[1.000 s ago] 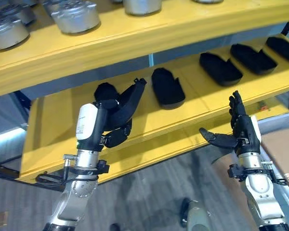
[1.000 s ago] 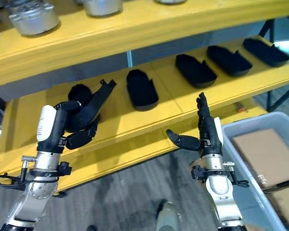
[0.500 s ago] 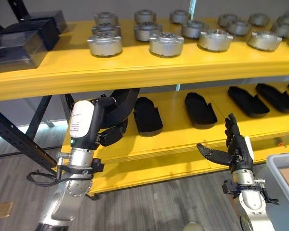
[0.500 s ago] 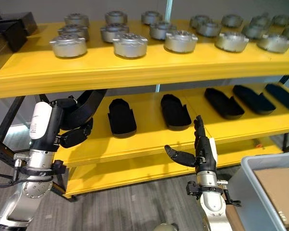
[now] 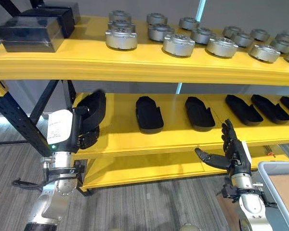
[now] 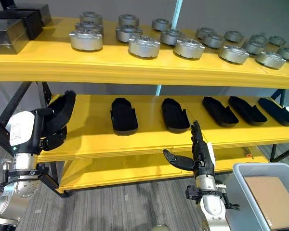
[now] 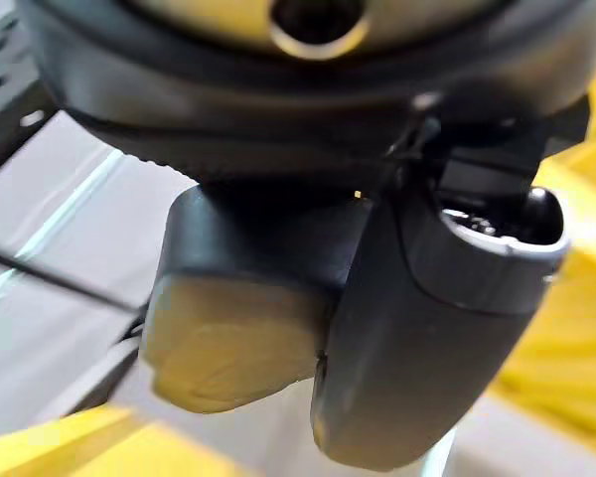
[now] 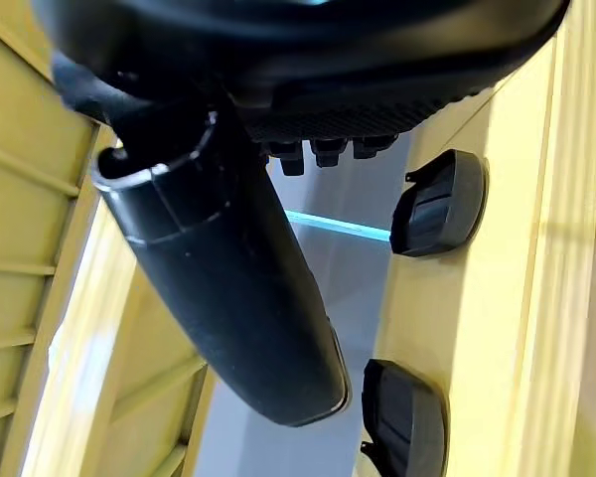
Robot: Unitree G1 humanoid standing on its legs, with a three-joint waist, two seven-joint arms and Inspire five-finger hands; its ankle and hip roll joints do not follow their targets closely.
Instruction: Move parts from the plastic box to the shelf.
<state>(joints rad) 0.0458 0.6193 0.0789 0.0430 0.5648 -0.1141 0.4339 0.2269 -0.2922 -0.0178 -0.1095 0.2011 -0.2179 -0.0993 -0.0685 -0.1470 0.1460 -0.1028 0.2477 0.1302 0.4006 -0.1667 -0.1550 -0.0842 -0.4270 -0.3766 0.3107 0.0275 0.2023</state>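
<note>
Grey wood-grain floor (image 5: pixel 144 207) under dark steel frame legs (image 5: pixel 19 122), grey wall (image 6: pixel 221 14) behind

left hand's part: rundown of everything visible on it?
The black part is an elongated, matte, plastic-looking shell with a rounded upper end, like the black parts lying along the middle shelf. The left hand is curled round its lower portion, holding it raised and tilted at the shelf's left end. Whether it touches the shelf cannot be told.
</note>
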